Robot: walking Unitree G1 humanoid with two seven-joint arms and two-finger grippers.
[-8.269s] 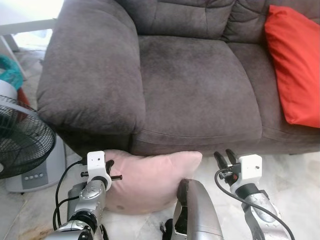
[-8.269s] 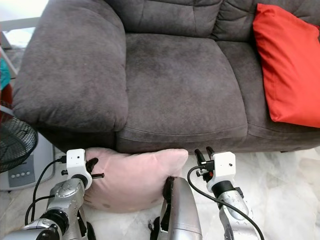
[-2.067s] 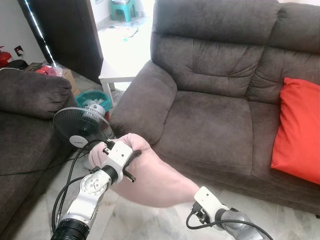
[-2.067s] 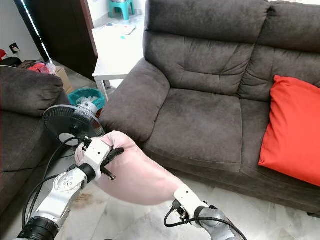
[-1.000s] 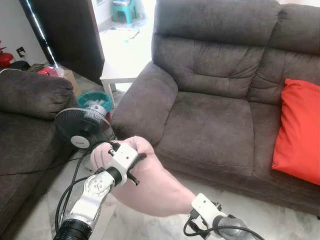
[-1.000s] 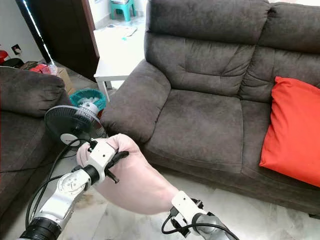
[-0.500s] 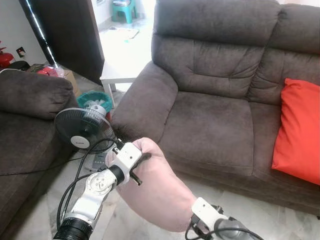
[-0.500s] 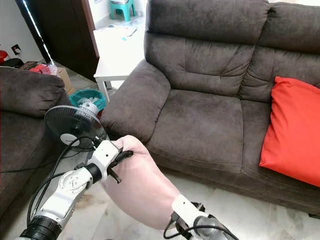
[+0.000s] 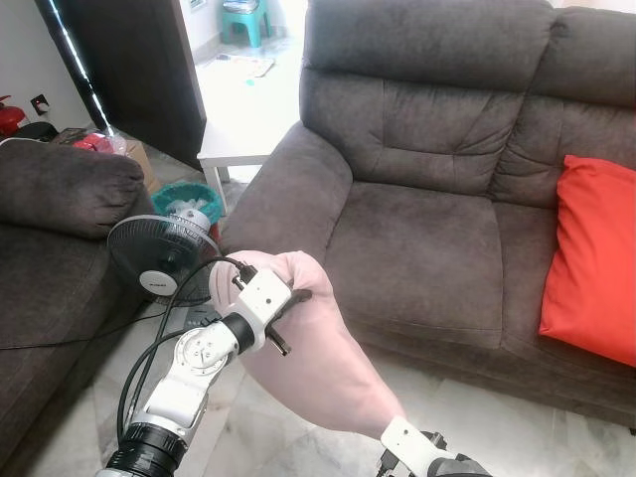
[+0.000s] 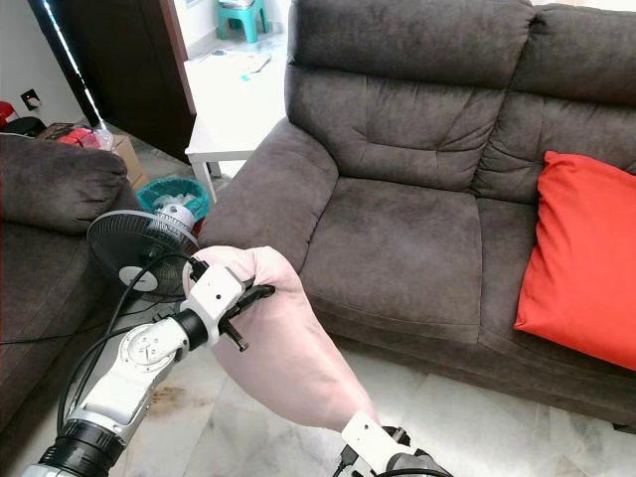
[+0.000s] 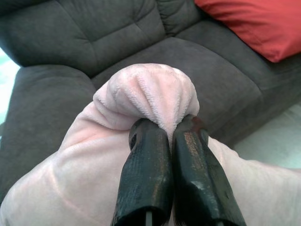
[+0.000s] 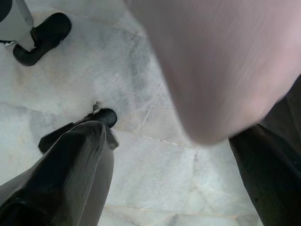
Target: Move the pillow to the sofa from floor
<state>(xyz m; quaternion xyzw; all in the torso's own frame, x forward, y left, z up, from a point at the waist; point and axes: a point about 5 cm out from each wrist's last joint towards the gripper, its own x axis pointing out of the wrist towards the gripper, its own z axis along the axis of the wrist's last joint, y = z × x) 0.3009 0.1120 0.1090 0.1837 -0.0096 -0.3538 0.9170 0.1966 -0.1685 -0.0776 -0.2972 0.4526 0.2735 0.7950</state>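
Sofa (image 9: 427,229): the seat cushion nearest the robot lay bare and open from the front, with nothing between it and the pink pillow (image 9: 318,368) held up over the floor. Red cushion (image 9: 588,263) leaned upright against the backrest at the sofa's far right end, blocking that part of the seat. The sofa's left armrest (image 9: 283,204) rose higher than the seat, just beyond the left gripper (image 9: 288,303). A standing fan (image 9: 164,260) stood on the floor left of the armrest, its cable trailing near the left arm. A white side table (image 9: 238,144) and a second dark sofa (image 9: 55,214) closed the left side. Pale tiled floor (image 9: 556,437) in front of the sofa was open.
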